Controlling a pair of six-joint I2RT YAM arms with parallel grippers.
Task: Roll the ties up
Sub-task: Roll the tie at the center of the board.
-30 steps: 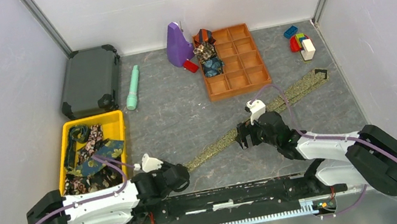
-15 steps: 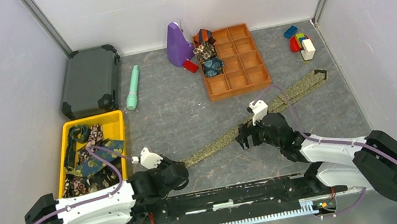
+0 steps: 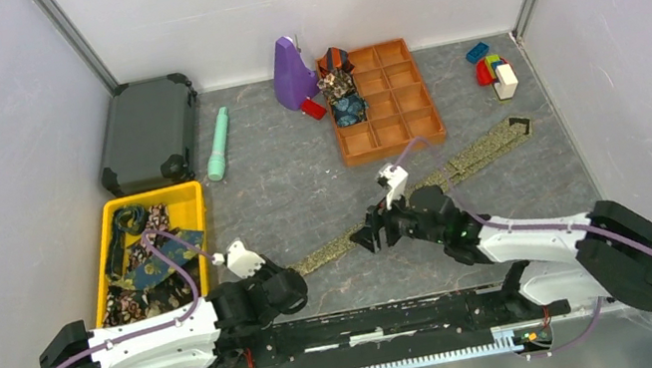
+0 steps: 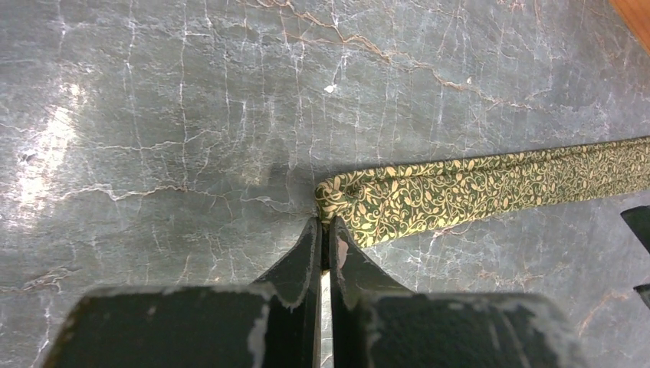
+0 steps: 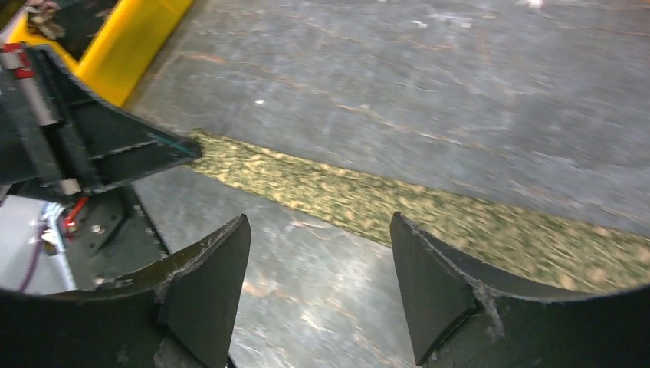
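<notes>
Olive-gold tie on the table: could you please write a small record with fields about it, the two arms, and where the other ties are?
tie: olive-gold tie, flat, diagonal on the table
left fingers: shut on the tie's near end
right fingers: open, above the tie's middle
loose ties: heaped in the yellow bin
rolled ties: in the orange tray's left compartments

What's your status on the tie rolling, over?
Left gripper shut on near end of olive-gold tie. Right gripper open above it. Tie flat, not yet rolled. Nothing in the way.
</notes>
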